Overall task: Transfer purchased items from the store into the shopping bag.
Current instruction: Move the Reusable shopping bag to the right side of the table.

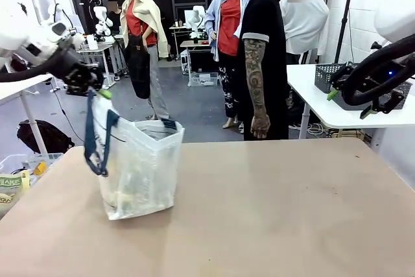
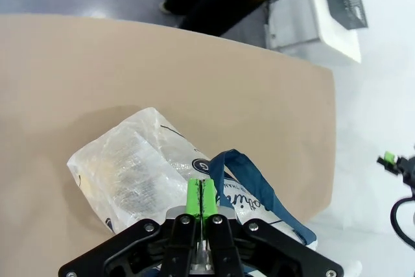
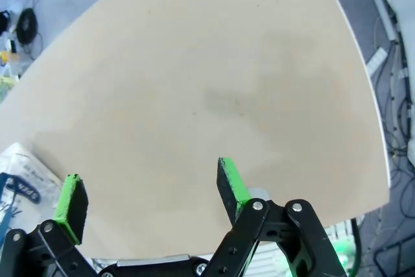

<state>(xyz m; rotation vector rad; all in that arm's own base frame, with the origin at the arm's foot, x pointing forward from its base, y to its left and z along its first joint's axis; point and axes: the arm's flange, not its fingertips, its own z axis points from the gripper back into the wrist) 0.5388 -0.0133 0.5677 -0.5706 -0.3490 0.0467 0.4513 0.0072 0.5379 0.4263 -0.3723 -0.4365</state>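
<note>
A translucent white shopping bag [image 1: 139,173] stands upright on the left part of the tan worktop [image 1: 272,212], its mouth open and pale, yellowish-tan packaged goods [image 1: 133,189] showing faintly through its plastic near the bottom. One dark navy strap handle [image 1: 97,137] rises from the bag's left side to the left gripper [image 1: 97,90], whose green pads are pressed together on the strap above the bag. In the left wrist view those pads [image 2: 201,198] meet with no gap, the blue strap [image 2: 249,180] and the crinkled bag [image 2: 136,167] lying just beyond them. The right gripper [image 1: 332,95] hangs well apart from the bag, above the worktop's right edge; in its own wrist view its fingers [image 3: 231,186] are spread wide over bare worktop [image 3: 214,76], holding nothing, with a corner of the bag [image 3: 19,173] at the picture's left edge. At the far side a person in a black shirt stands side-on to the worktop, one hand [image 1: 260,126] hanging at their side. Behind, a dark grey slotted basket [image 1: 327,77] sits on a white table [image 1: 311,98].
</note>
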